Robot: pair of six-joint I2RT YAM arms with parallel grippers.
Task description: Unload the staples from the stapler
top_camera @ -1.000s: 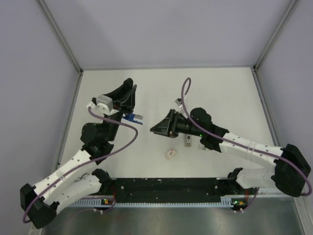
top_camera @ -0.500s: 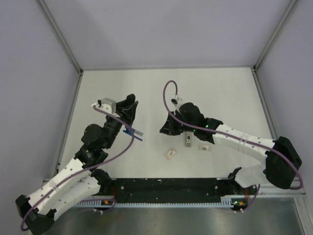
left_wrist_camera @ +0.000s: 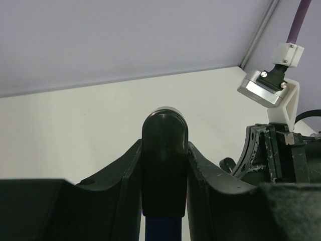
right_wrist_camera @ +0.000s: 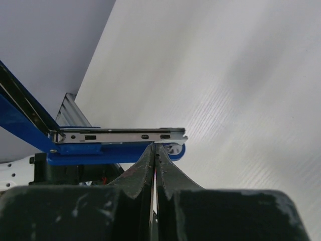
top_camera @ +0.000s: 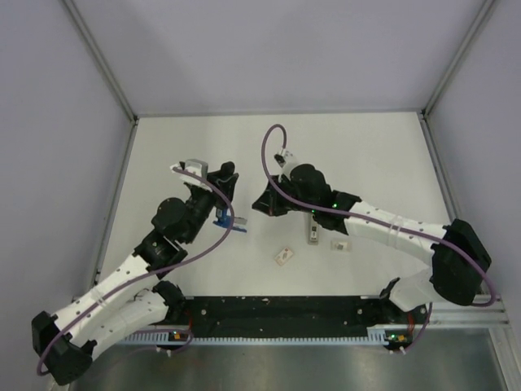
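1. My right gripper (right_wrist_camera: 154,148) is fully closed, its two fingers pressed flat together. The tips are still a little short of the stapler (right_wrist_camera: 75,148), approaching the front of its metal magazine rail (right_wrist_camera: 120,134). I cannot tell whether anything is pinched between them.
2. I judge the tips are going there to pick at the rail's front end, where a strip would come out.
3. My left gripper (top_camera: 218,205) is part-closed around the stapler's body and holds it up off the table (top_camera: 366,155). The opened front points towards the right arm, presumably so the rail is within reach.
4. The staples are not visible to me in any view. The rail shows only side-on, so its channel is hidden.
5. The left wrist view is mostly filled by the stapler's black rear end between my fingers, so it tells me nothing about the front.
6. From overhead a small gap shows between the right fingertips and the stapler.
7. Two whitish boxes (top_camera: 284,257) and a small grey object (top_camera: 313,235) that I cannot identify lie near the right arm.
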